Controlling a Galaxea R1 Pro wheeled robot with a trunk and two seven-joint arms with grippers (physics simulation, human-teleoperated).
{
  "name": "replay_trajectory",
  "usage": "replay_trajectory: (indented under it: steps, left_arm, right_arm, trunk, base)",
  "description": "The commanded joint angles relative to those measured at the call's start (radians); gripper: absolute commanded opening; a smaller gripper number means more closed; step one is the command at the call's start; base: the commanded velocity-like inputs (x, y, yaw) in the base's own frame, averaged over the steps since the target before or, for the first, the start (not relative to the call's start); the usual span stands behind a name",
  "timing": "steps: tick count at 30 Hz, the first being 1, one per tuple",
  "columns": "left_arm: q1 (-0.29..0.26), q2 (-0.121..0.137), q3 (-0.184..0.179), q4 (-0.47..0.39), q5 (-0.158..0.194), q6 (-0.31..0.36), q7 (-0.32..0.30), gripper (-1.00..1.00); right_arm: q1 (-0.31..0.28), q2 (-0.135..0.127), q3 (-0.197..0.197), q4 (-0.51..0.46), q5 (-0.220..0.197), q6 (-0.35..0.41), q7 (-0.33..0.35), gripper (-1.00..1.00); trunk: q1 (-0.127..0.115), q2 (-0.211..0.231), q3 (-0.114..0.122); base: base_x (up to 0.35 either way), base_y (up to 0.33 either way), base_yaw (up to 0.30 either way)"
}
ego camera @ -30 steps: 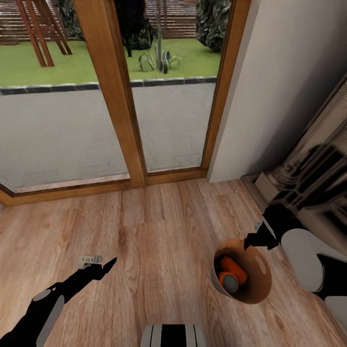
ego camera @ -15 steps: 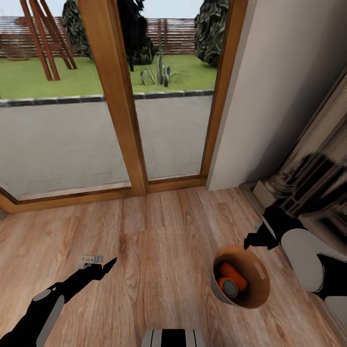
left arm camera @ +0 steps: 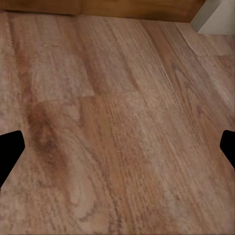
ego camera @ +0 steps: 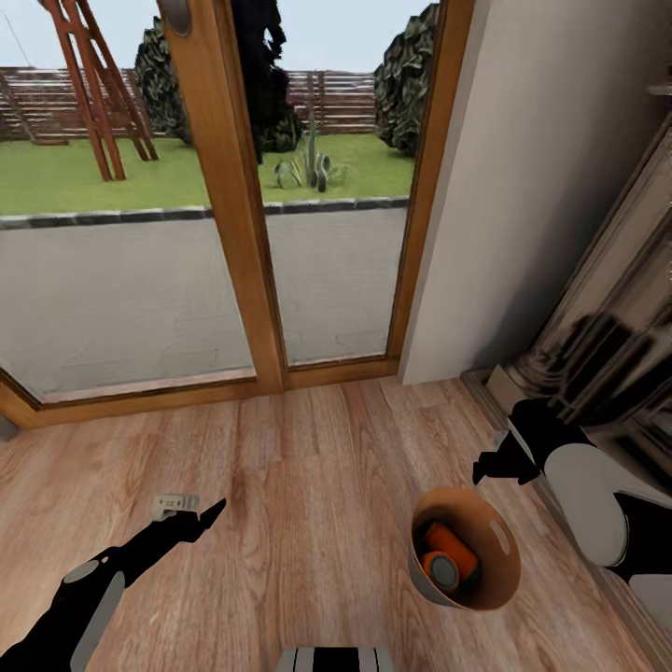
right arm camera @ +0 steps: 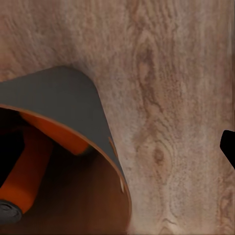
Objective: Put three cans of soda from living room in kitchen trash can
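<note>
Bin [ego camera: 467, 551] hangs tilted above the wood floor [ego camera: 308, 485] near the glass doors [ego camera: 233, 233], its rim pinched by the right gripper [ego camera: 485, 469]; orange cans [ego camera: 446, 558] lie inside. Left gripper [ego camera: 191, 511] is spread apart, empty.

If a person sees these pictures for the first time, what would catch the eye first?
Probably the trash can on the wood floor, at the right gripper, with an orange soda can lying inside. Next, the wooden-framed glass doors ahead, opening onto a green garden.
</note>
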Motion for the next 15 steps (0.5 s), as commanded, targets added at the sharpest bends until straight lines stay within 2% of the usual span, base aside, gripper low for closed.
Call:
replay_trajectory:
  steps: [1, 15]
  left_arm:
    - [0.0, 0.0, 0.0, 0.0, 0.0, 0.0, 0.0, 1.0]
    - [-0.001, 0.0, -0.001, 0.0, 0.0, 0.001, 0.0, 1.0]
  right_arm:
    - [0.0, 0.0, 0.0, 0.0, 0.0, 0.0, 0.0, 1.0]
    - [0.002, 0.001, -0.002, -0.003, 0.0, 0.0, -0.001, 1.0]
  trunk:
    - [0.0, 0.0, 0.004]
    - [-0.007, 0.004, 0.058]
  base:
    - [0.0, 0.0, 0.0]
    - [0.0, 0.0, 0.0]
